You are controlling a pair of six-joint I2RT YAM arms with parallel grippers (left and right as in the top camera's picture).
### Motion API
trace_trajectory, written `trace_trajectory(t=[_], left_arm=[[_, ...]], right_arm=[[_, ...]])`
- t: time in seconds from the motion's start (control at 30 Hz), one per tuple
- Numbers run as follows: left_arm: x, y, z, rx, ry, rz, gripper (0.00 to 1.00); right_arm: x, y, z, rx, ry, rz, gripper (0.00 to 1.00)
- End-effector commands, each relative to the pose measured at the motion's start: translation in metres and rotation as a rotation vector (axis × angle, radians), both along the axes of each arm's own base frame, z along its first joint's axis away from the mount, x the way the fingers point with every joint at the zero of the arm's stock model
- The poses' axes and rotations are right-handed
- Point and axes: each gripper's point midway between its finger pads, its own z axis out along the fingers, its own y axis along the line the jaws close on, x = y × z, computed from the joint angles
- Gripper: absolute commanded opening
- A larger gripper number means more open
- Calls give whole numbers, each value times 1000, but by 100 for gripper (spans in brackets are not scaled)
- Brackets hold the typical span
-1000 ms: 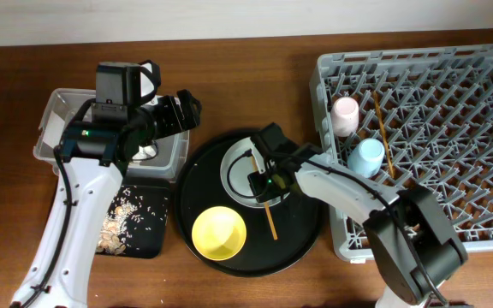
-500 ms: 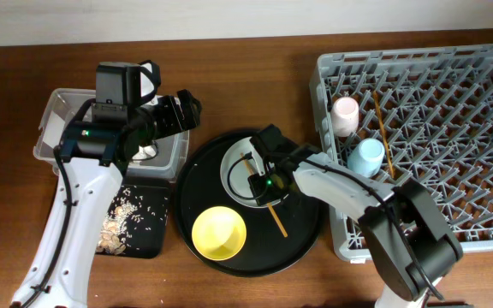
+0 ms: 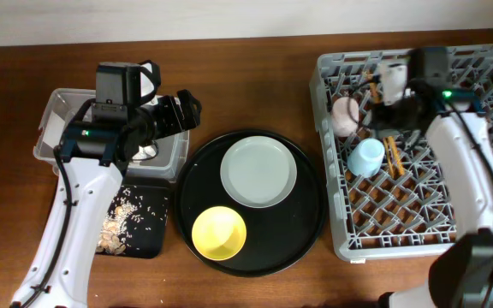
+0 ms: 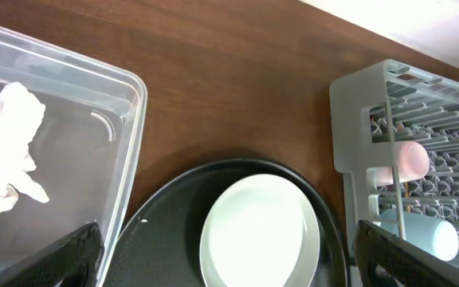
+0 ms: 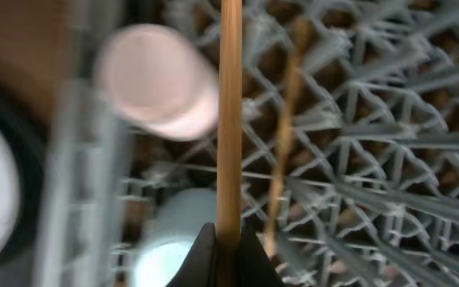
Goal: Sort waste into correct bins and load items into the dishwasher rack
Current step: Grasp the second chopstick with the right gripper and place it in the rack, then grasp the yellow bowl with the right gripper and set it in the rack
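Dark brown wood makes up the table [image 3: 246,77], with a strip of pale wall [image 3: 229,17] along its far edge. On the right stands the grey rack [image 3: 486,214], with a pink cup [image 3: 344,115] and a blue cup [image 3: 367,156] lying near its left wall. A round tray [image 3: 306,231] sits mid-table and carries the plate [image 3: 258,173] and, nearer the front, the bowl [image 3: 219,233]. At the left the tub [image 3: 58,111] holds the tissue [image 4: 6,151]. Just in front of the tub, the black tray [image 3: 144,244] has scraps [image 3: 118,218] strewn in it.

The right gripper [image 5: 229,255] is over the rack's left part, its fingertips pinched tight on a chopstick [image 5: 229,119]. In the wrist view the stick runs straight out from between the fingertips and crosses above the pegs. The pink cup is to its left and the blue cup lower left. A second chopstick [image 5: 285,143] lies among the pegs just to its right, roughly parallel. From overhead the two sticks are hard to tell apart beside the blue cup.

The left gripper [image 4: 229,259] hangs above the gap between tub and round tray. Its fingers are spread wide and hold nothing, and the tissue lies off to their left inside the tub.
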Motion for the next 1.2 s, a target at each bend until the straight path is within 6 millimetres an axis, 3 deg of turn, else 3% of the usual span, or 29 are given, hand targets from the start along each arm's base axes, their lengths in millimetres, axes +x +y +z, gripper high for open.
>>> trace_trajectory(t=[0.0,0.13,0.17,0.23,0.27,0.3,0.37,0.43,0.47,0.5,0.53,0.67,0.73,0.77,0.83,0.9,1.0,1.1,1.17], left_arm=[[1,0,2,2,-7,-3,99],[1,0,1,2,-5,-3,99],[0,1,1,3,-3,-3,99],[0,1,1,3,-3,-3,99],[0,1,1,3,-3,-3,99],[0,1,1,3,-3,-3,99],[0,1,1,3,-3,-3,99],[0,1,1,3,-3,-3,99],[0,1,1,3,-3,-3,99],[0,1,1,3,-3,-3,99],[0,1,1,3,-3,-3,99],[8,-1,9,-12,-48,1,99],[9,1,9,-3,-51,9,99],[14,3,12,7,-73,22,99],[21,30,15,82,-103,120,99],[25,87,18,158,-111,284,99],[9,162,9,168,-42,462,99],[-15,208,-3,173,45,579,99],[-24,224,-7,172,70,623,99]], right_arm=[[9,-19,-17,10,14,-16,4],[17,-31,-41,11,45,-42,6],[18,-31,-44,11,47,-42,15],[19,-31,-44,11,47,-42,41],[19,-31,-43,11,45,-42,43],[19,-31,-42,13,43,-47,56],[18,-28,-33,52,26,-99,66],[7,21,8,343,22,-61,71],[1,37,20,430,31,-34,71],[-17,71,42,609,68,42,71],[-29,86,50,668,97,76,71],[-87,164,49,673,298,296,71],[-116,220,47,643,363,470,71],[-126,237,46,626,377,524,71],[-142,265,42,577,394,583,71],[-167,304,28,440,393,644,72],[-192,338,11,268,340,696,74],[-208,371,-3,155,248,765,74],[-218,396,-15,132,210,818,69]])
